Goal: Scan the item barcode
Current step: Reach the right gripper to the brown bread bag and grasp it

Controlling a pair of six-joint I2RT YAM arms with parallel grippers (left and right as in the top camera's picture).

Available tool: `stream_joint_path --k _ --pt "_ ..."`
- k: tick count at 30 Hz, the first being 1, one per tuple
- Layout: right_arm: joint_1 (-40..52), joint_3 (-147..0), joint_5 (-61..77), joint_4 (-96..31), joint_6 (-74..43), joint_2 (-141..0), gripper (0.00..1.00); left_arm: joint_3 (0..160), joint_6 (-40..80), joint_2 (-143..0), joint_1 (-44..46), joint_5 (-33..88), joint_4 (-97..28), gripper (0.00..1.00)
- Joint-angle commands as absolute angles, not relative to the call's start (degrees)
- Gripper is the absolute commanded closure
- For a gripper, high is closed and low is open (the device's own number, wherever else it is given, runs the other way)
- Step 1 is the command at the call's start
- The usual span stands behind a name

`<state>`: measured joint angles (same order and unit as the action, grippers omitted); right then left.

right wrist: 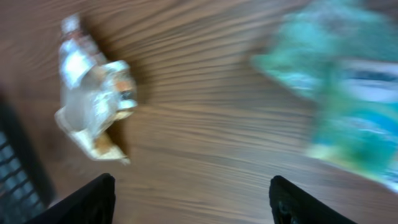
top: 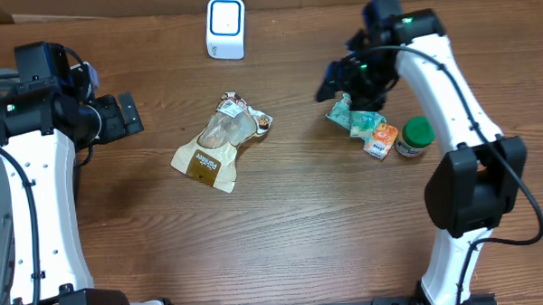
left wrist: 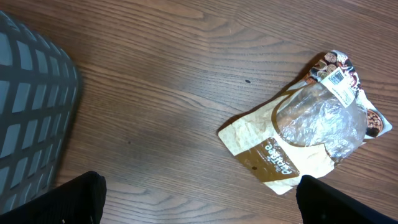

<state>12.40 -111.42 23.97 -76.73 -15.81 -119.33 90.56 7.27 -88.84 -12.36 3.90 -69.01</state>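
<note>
On the wooden table (top: 301,233) the brown snack bag (top: 219,147) lies flat, near the white scanner (top: 225,27). Left gripper (left wrist: 199,194) gapes empty. Right gripper (right wrist: 191,190) hangs spread and empty by the green packet (top: 361,122). Likely between picks: next, grasp an item and show its barcode to the scanner.

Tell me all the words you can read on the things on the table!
None can be read for sure.
Brown bag: white brand word, upside down and hard to spell for sure.
White sticker on the bag: print too small.
Green packet, orange carton, jar: too small or blurred.
White device: no text showing.
</note>
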Motion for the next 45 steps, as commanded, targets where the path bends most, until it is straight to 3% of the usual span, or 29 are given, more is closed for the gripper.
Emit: stream_joint_path --k 1,12,20,32,40,45 --pt "17.2 -109.7 29.0 -74.5 -18.3 -119.0 0.22 90.9 6.6 -88.5 -12.0 4.1 -69.0 0.00" --pt "30.5 -99.2 28.4 -55.5 -36.6 -119.1 0.22 90.9 6.6 -88.5 -12.0 4.1 -68.9 0.00" --pt "36.3 -91.3 17.2 -40.8 -54.2 -119.1 0.17 90.9 6.6 -88.5 -12.0 4.1 -69.0 0.00" --pt "39.8 -84.9 9.0 -24.4 -56.2 -119.9 0.17 90.9 6.6 -88.5 -12.0 4.1 -69.0 0.01" --pt "39.8 -81.3 7.6 -15.4 -56.2 -122.2 0.26 90.9 6.6 -88.5 -12.0 4.1 -69.0 0.00" --pt "39.8 -81.3 7.6 -10.7 -55.8 -125.4 0.27 90.9 6.6 -88.5 -12.0 4.1 -69.0 0.00"
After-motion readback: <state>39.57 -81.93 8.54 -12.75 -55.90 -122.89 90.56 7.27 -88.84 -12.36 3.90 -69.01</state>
